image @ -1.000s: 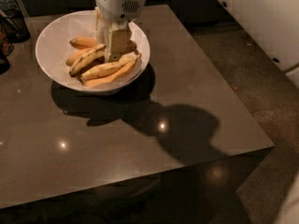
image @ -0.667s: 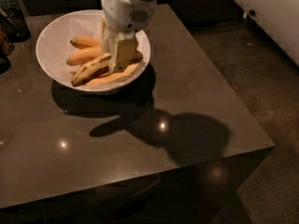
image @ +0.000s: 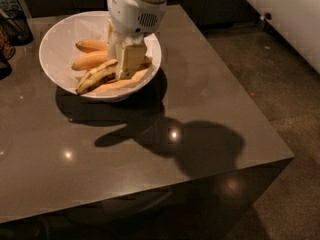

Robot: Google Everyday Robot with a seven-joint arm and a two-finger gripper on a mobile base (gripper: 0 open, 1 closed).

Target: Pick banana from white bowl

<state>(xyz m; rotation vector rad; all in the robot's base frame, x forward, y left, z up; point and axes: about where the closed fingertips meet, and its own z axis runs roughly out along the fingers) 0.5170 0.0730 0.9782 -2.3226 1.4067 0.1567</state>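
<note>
The white bowl point(image: 56, 51) stands at the back left of the dark table. The banana point(image: 96, 77), dull yellow with dark streaks, lies slanted across the bowl's front, its dark tip low at the left. My gripper point(image: 125, 59) reaches down into the bowl from above. Its fingers point(image: 131, 59) straddle the banana's right half and are shut on it. The banana's right end shows past the front finger.
Two smooth orange-yellow bananas point(image: 91, 45) point(image: 89, 61) lie behind it in the bowl, and a pale one point(image: 122, 84) lies in front. A dark wire basket point(image: 15, 26) stands at the table's back left. The table edge point(image: 280, 156) drops to the floor on the right.
The arm's wrist has shifted right and looms larger over the bowl. The streaked banana has turned, its dark tip now pointing to the bowl's front left rim.
</note>
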